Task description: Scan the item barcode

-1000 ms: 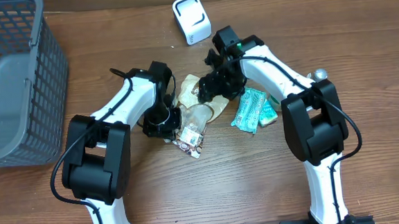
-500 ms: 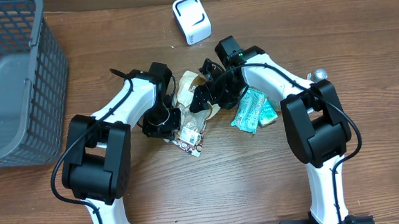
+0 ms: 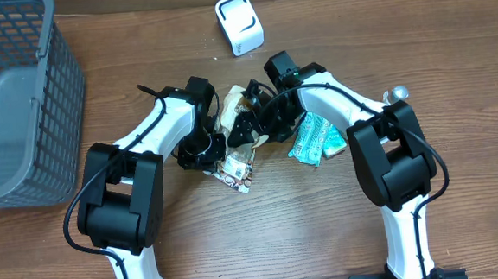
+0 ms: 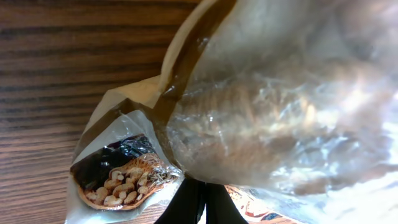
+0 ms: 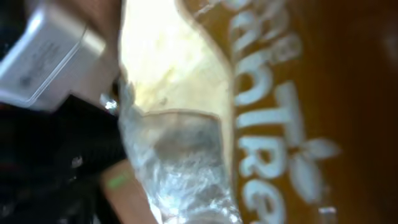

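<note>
Since a second ago my right gripper (image 3: 248, 125) has slid left and toward the robot, from over the far end of the snack bag (image 3: 238, 168) to a spot close beside the left gripper (image 3: 205, 151). It now covers the tan middle of the bag that I could see before. The bag's printed end has barely shifted. The scanner (image 3: 239, 24), the green packet (image 3: 312, 139) and the basket (image 3: 54, 73) lie where they were.

The left gripper is clamped on the snack bag. In its wrist view the two black fingers (image 4: 186, 202) meet at the bag's lower edge. From above, the bag lies on the table (image 3: 324, 230) between the two arms, its printed end just beside that gripper. The right wrist view is filled with a blurred close-up of the bag's brown face and white lettering. I cannot tell from it, or from above, whether the right jaws stand apart or are closed.

The grey mesh basket stands at the left edge of the table, right beside the left arm, and I see only its grey floor and mesh walls. The snack bag has a clear window with something brownish behind it, too crinkled and shiny to make out. A picture of nuts is printed near one corner. The scanner stands upright at the far side of the table, apart from the bag. The green packet lies just left of the right arm's forearm.
</note>
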Robot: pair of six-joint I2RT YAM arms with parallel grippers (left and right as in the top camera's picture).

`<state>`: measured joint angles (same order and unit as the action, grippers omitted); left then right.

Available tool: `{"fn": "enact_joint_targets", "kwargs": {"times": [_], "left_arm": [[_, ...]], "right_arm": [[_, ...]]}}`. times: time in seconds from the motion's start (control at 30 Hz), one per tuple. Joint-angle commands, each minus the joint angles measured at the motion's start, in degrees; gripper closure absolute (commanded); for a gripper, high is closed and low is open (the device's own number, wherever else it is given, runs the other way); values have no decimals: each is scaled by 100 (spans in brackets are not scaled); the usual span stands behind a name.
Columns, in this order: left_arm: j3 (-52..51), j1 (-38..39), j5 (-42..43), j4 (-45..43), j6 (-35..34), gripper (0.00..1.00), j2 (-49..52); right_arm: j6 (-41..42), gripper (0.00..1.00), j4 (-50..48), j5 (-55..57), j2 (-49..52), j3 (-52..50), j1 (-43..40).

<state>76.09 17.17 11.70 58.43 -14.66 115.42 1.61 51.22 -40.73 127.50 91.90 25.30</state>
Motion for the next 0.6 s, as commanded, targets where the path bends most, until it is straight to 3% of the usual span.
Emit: {"fn": "enact_joint_targets", "kwargs": {"times": [0.0, 0.3, 0.57], "left_arm": [[-42, 15, -31, -63, -33, 96, 74], [-42, 15, -33, -57, -28, 96, 74], [-42, 11, -35, -26, -13, 96, 74]], "right_arm": [[-35, 0, 238, 1252, 140, 190, 50], [-42, 0, 1329, 3051, 76, 1996, 15], [-286, 0, 1294, 2306, 76, 2159, 83]]}}
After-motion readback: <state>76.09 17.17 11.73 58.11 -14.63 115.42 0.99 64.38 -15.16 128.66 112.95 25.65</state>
